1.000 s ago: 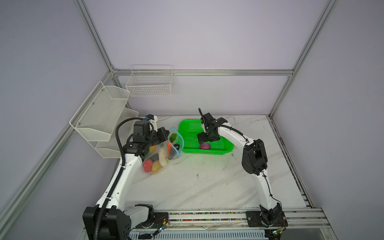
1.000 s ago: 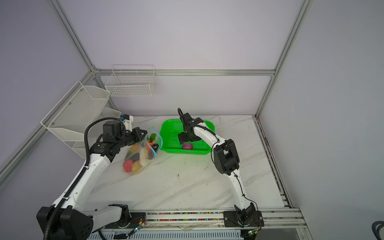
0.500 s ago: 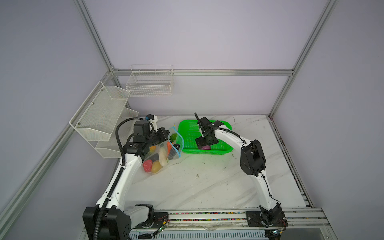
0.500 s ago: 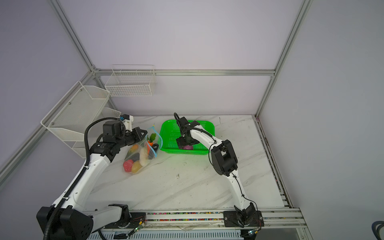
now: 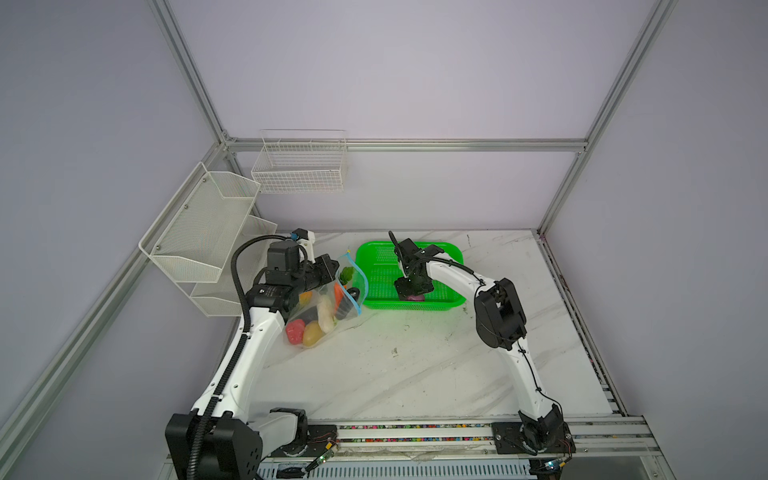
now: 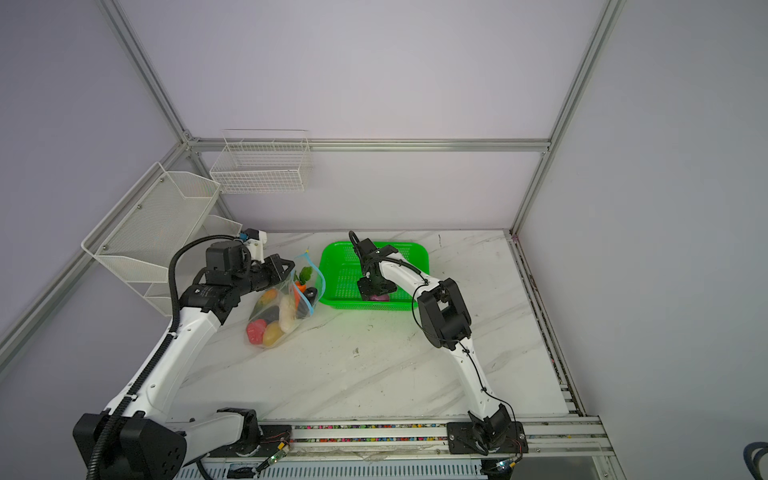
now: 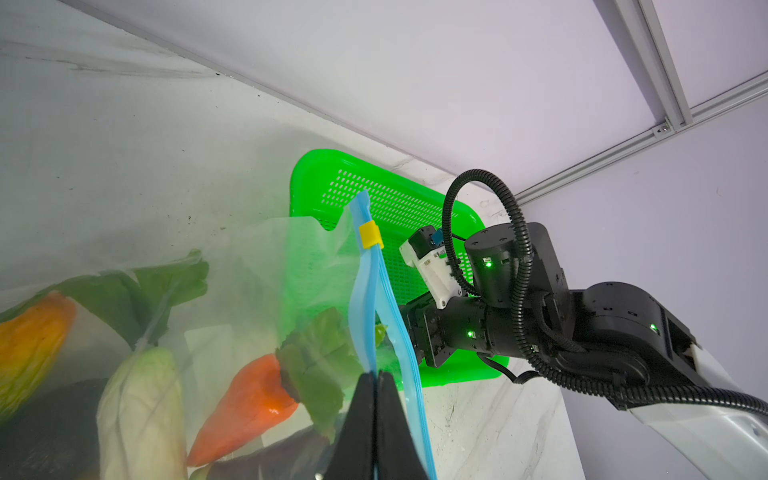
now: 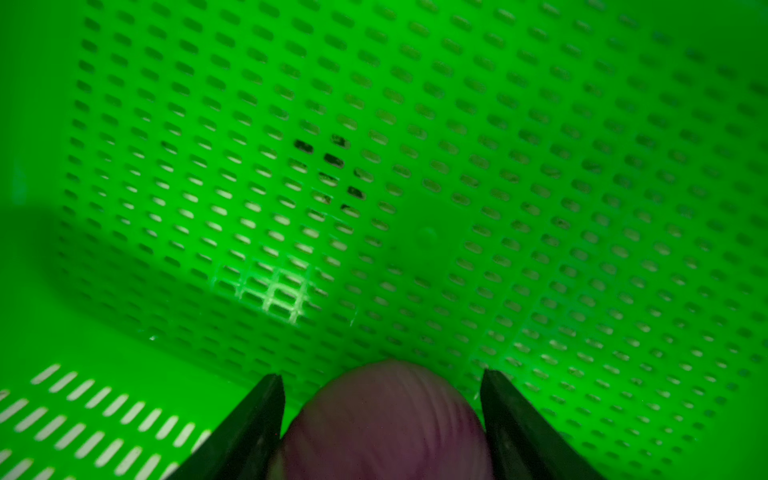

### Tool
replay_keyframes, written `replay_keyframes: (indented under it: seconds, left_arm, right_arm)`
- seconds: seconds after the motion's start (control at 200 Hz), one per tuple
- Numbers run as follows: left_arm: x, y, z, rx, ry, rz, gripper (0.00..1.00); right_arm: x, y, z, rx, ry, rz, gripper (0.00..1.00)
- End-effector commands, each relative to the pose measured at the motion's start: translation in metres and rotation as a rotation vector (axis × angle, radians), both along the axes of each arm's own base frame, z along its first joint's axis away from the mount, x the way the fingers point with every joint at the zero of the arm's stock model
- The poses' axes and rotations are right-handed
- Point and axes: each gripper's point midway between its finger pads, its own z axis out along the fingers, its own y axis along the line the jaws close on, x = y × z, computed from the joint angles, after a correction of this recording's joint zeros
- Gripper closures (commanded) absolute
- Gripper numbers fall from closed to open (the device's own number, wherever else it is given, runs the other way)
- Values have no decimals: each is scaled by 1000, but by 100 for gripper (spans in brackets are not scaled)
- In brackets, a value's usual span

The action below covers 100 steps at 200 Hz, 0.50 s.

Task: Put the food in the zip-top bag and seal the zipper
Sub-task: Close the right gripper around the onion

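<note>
Holding the zip-top bag (image 5: 324, 316) open is the evident purpose of the left arm. The left jaws are pressed fully together on one lip of the zipper (image 7: 360, 299). The bag therefore hangs slanted from that edge, its bottom on the surface (image 5: 395, 374) and its mouth turned toward the green basket (image 5: 376, 259). Red pepper (image 5: 294, 331), yellow potato (image 5: 312, 333), white radish (image 7: 141, 411) and carrot (image 7: 245, 409) lie inside.

One item is outside: the purple onion (image 8: 384, 424), on the basket floor by the wall nearest the arm bases. The right jaws stand partly open astride it, one tip on each side. Slivers of green show between the tips and the onion, so no grip is confirmed. Judgement: pick in progress, sealing not yet begun.

View comparison:
- **Left wrist view:** it alone shows that only one lip is pinched while the other bows free. It also shows the yellow slider (image 7: 370, 235) at the strip's far end.
- **Right wrist view:** it alone shows the clearance round the onion; in both top views the wrist body covers most of the onion.
- **Top views:** they alone show bag and basket just beside each other, which suggests a short carry.
</note>
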Motion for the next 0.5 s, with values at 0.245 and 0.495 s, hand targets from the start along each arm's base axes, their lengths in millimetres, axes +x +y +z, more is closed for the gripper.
replay_keyframes:
  seconds: [0.245, 0.495]
  left_arm:
    - [0, -2, 28, 2, -91, -18, 100]
    - [0, -3, 28, 0, -89, -19, 100]
  right_arm:
    - [13, 0, 25, 42, -29, -30, 40]
    - [19, -5, 32, 62, -43, -44, 43]
